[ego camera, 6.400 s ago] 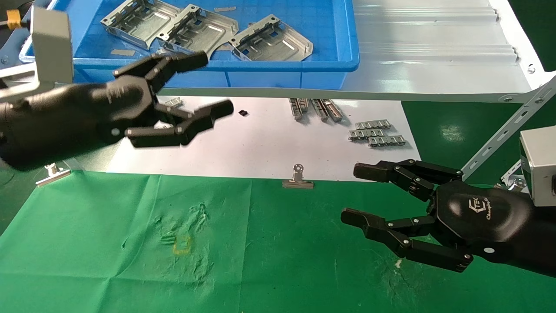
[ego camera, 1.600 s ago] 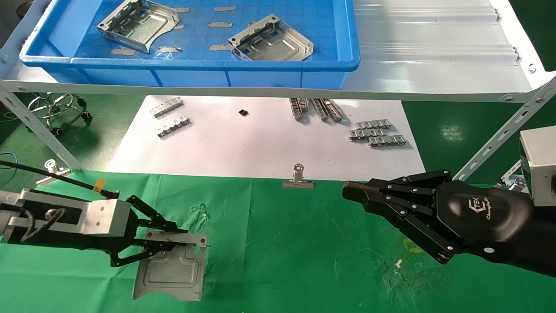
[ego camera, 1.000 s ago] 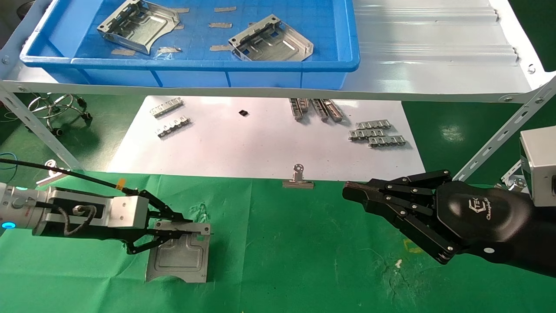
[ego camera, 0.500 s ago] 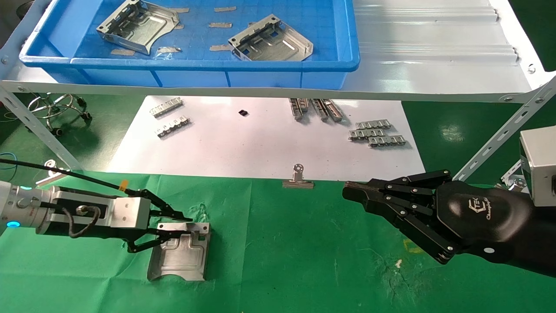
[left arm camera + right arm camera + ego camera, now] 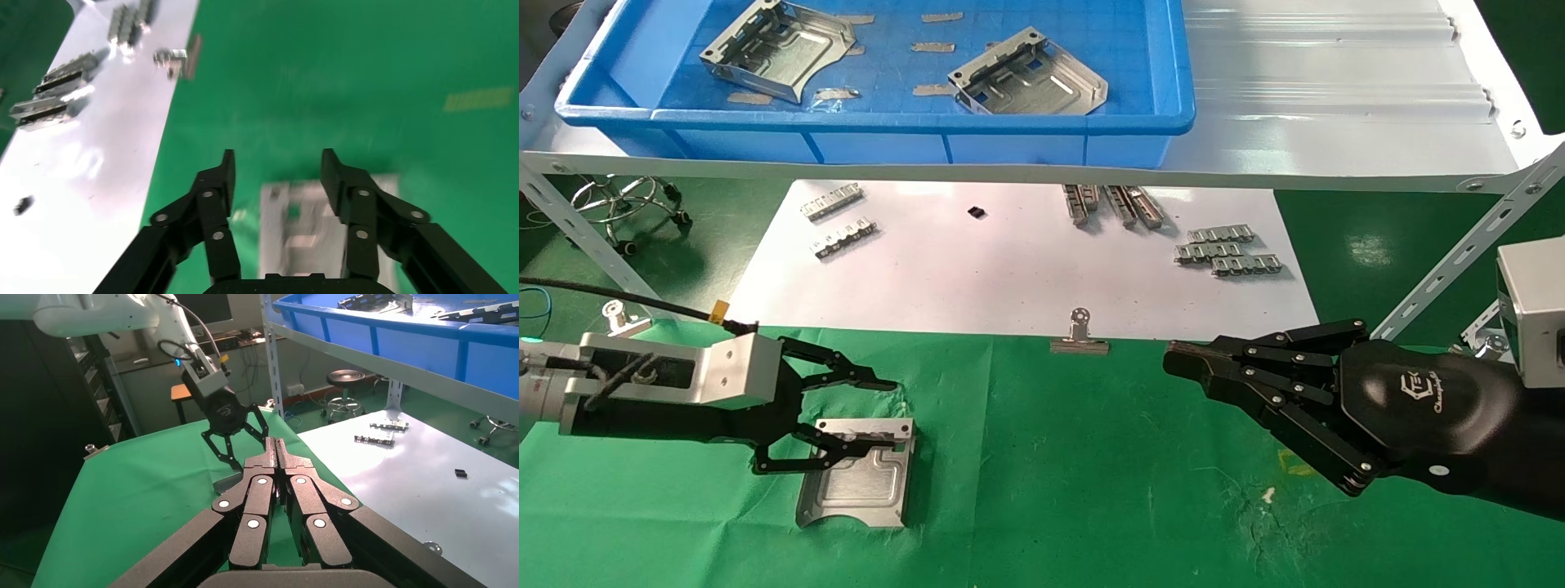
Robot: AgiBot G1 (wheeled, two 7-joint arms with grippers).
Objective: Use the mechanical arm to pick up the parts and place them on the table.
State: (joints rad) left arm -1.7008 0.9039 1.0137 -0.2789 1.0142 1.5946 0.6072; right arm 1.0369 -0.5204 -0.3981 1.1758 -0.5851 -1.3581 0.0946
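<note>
Plate [image 5: 856, 487]: flat on my green counter [image 5: 1091, 490], about 7 o'clock in the head view.
Left tool [image 5: 878, 416]: I see it spread wide, hovering over the plate's far edge.
Right tool [image 5: 1185, 362]: pressed together, idle at 4 o'clock.
Bin [image 5: 928, 122]: two more plates at 11 o'clock.

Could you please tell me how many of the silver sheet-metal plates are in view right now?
3. One plate lies on the green cloth table beneath the open left end effector; two sit in the blue bin: one, another.
</note>
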